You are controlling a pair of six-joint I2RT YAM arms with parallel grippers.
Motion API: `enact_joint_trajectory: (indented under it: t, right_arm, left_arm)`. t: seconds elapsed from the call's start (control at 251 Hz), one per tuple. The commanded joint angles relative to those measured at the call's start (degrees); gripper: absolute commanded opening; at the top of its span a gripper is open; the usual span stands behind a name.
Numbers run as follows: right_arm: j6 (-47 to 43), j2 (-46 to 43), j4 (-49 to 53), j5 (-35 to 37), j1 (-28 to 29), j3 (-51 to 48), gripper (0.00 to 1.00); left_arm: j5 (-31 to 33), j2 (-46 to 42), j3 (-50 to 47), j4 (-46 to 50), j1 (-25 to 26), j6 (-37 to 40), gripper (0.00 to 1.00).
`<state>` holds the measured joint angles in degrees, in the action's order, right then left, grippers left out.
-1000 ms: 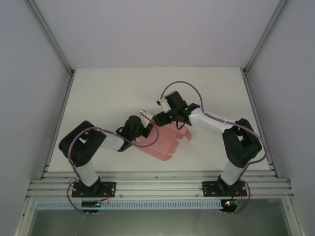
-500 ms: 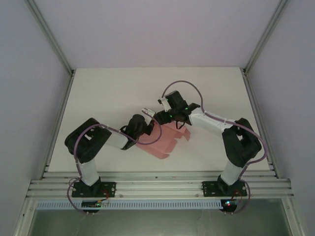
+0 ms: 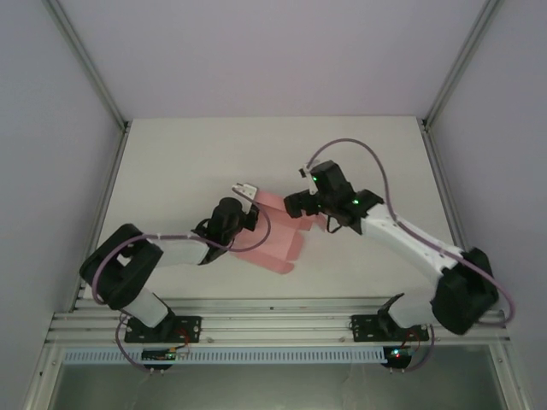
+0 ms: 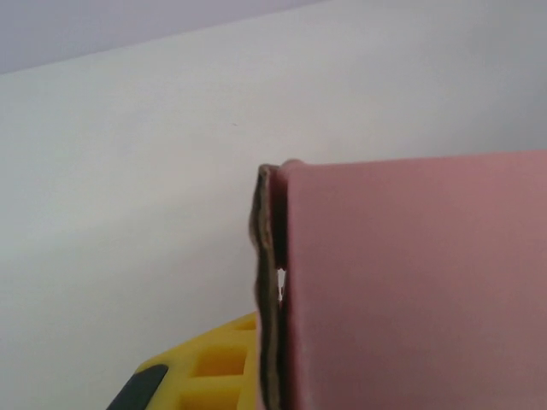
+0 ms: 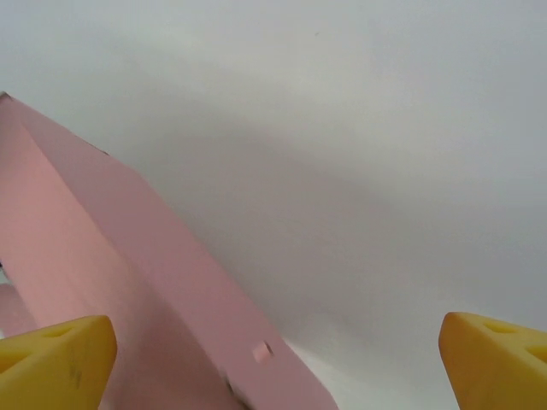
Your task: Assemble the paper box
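The paper box [image 3: 278, 237] is a partly folded pink card lying near the middle of the white table [image 3: 188, 162]. My left gripper [image 3: 244, 190] is at the card's far left corner, shut on it. In the left wrist view the card [image 4: 410, 282] covers the right half, its edge pressed against my yellow finger [image 4: 205, 376]. My right gripper [image 3: 296, 205] hovers over the card's far right part, open. Its yellow fingertips [image 5: 51, 359] stand wide apart in the right wrist view, and a raised pink panel [image 5: 102, 282] slants up from between them, touching neither.
Aluminium rails [image 3: 273, 325] run along the near edge by the arm bases. Slanted frame posts [image 3: 85, 64] and grey walls close both sides. Bare table lies beyond the card and to both sides of it.
My left gripper has shut on the card's left corner and shifted slightly left. My right gripper has opened wide, let go of the card and drawn back to the right.
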<state>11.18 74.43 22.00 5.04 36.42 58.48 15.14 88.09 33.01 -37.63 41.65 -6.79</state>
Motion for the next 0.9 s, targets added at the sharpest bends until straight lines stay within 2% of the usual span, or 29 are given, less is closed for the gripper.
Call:
enact_joint_trajectory:
  t: [0.0, 0.156, 0.395, 0.635, 0.75, 0.898]
  right_arm:
    - [0.0, -4.5, 3.9, 2.7, -0.8, -3.5, 0.99]
    - [-0.7, -6.8, 1.6, -0.9, -1.7, -7.8, 0.99]
    - [-1.1, 0.0, -2.0, -1.0, -2.3, -8.3, 0.97]
    - [-1.3, 3.3, -17.9, -8.2, -1.9, -9.5, 0.97]
    - [3.3, 1.4, -23.4, -10.8, -1.8, -12.3, 0.98]
    - [11.7, -6.0, -27.3, -7.2, -3.8, -18.8, 0.99]
  left_arm:
    - [3.9, -2.4, 1.0, 4.5, -0.1, -1.5, 0.0]
    - [1.5, -4.2, 1.8, 8.0, -0.1, -1.0, 0.0]
    - [-3.0, -6.6, 0.8, 7.6, -0.1, -1.4, 0.0]
    - [-8.3, -8.0, 1.5, 9.2, -0.1, -2.3, 0.0]
    - [-5.7, -8.2, 1.9, 10.3, -0.1, -4.9, 0.0]
    - [-1.7, -9.5, 2.2, 12.6, -0.2, -11.0, 0.0]
